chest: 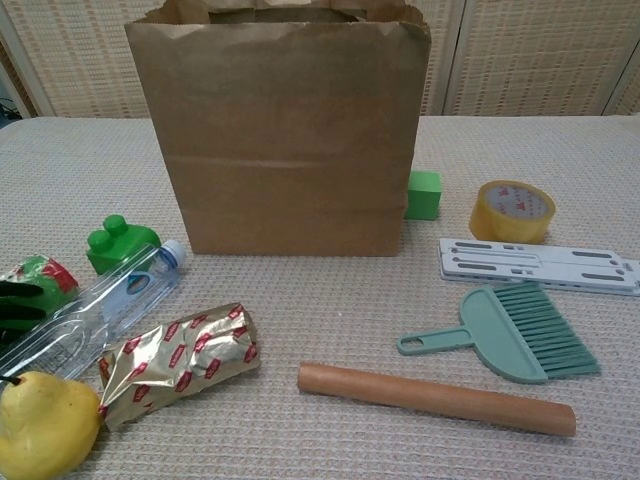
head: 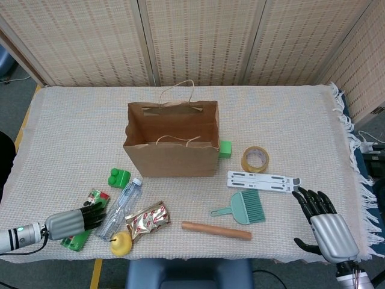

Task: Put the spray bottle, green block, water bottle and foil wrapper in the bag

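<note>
Left hand wrapped over the green spray bottle, hiding most of it, at the table's near-left edge; whether gripped or merely covered, hard to tell. Just beside: water bottle, foil wrapper, green block. Right hand spread, holding nothing, wrist cut off by the frame.

cloth-covered table, paper bag, tape roll
</note>
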Available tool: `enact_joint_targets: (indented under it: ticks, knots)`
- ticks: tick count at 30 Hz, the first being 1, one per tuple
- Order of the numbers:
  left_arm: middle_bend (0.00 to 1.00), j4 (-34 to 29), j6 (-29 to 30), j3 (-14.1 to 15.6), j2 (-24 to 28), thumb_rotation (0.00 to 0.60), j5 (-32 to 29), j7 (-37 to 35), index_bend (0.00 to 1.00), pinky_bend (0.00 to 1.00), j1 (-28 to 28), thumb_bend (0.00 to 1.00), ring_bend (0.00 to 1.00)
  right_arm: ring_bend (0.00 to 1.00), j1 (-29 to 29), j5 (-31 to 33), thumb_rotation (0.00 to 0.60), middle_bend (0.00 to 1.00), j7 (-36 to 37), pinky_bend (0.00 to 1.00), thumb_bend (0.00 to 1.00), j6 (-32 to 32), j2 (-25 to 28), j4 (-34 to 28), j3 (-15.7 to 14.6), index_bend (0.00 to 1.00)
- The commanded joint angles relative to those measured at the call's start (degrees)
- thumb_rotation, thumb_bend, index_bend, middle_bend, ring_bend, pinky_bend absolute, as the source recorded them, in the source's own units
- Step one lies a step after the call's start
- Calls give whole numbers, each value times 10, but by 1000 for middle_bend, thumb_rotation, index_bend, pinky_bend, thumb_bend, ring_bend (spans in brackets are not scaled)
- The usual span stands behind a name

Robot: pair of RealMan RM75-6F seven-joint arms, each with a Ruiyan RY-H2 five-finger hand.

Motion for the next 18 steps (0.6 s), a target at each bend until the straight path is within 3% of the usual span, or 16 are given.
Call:
enact_joint_targets:
  ticks: [1,7,13,16,18]
  knots:
    - [572,2,7,5,2,600,0,-4,495,746,-3,602,548,0,0,-1,600,0,3,0,59,1,1,0,0,0]
    - [637,-10,25,-25,15,600,-41,-4,559,784,-4,640,605,0,1,0,600,0,7,0,59,-1,4,0,-1,0]
    - [644,-51,33,-106,42,600,-137,-28,568,791,-3,643,611,0,0,-9,600,0,13,0,59,2,8,-3,-4,0]
    - [655,-84,32,-158,53,600,-198,-45,582,805,0,643,621,0,-1,-12,600,0,15,0,59,3,10,-5,-6,0]
    - [657,-124,25,-208,55,600,-259,-66,586,806,8,644,624,0,-1,-15,600,0,17,0,59,4,11,-6,-7,0]
